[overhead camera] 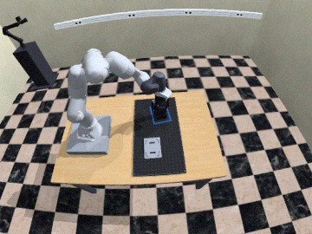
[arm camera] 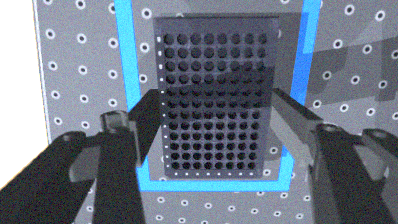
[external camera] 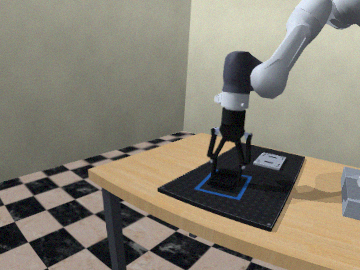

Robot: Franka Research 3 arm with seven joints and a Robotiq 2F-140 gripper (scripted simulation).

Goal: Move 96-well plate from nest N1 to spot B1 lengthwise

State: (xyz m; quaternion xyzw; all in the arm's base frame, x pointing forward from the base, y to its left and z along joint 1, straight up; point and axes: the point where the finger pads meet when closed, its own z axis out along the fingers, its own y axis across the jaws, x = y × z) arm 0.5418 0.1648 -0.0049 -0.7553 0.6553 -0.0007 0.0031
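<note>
The dark 96-well plate (external camera: 226, 181) (arm camera: 215, 107) is between the fingers of my gripper (overhead camera: 160, 111) (external camera: 228, 174) (arm camera: 213, 104), which is shut on its two long sides. The plate lies lengthwise within the blue taped outline (overhead camera: 162, 122) (external camera: 220, 194) (arm camera: 215, 185), its near short edge close to the tape in the wrist view. It is level and very low over the board or on it; I cannot tell whether it touches. The pale grey nest (overhead camera: 152, 147) (external camera: 277, 162) holds no plate. In the top view the gripper largely hides the plate.
The black perforated board (overhead camera: 169, 158) (external camera: 265, 202) (arm camera: 95, 30) carries both the outline and the nest. It lies on the wooden table (overhead camera: 199, 149) (external camera: 150, 167). The arm's grey base (overhead camera: 75, 146) (external camera: 351, 197) stands across the table from the board.
</note>
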